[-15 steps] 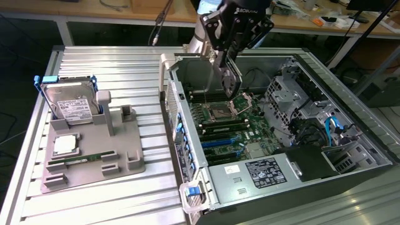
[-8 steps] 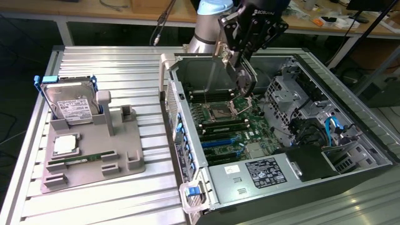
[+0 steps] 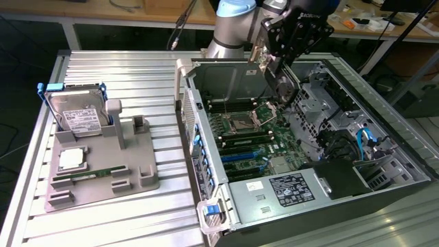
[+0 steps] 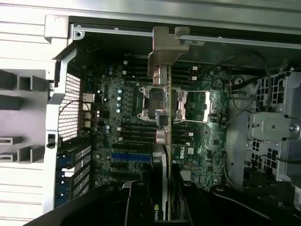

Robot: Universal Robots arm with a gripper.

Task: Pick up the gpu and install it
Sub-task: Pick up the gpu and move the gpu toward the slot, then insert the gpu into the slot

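Observation:
My gripper (image 3: 276, 63) hangs over the open computer case (image 3: 205, 154), shut on the gpu (image 3: 284, 86), a dark flat card held on edge above the motherboard (image 3: 247, 134). In the wrist view the gpu (image 4: 162, 141) appears edge-on, running from between my fingers (image 4: 136, 200) out to its silver bracket (image 4: 162, 52) near the case's rear wall. The card is lifted clear of the board, over the CPU socket (image 4: 162, 106) and the slots beside it.
A grey fixture (image 3: 103, 170) on the exterior view's left holds a silver hard drive in a blue frame (image 3: 77, 113) and a slim green RAM stick (image 3: 89, 175). Blue expansion slots (image 3: 237, 154), the power supply (image 3: 288, 188) and drive cages (image 3: 329, 98) crowd the case.

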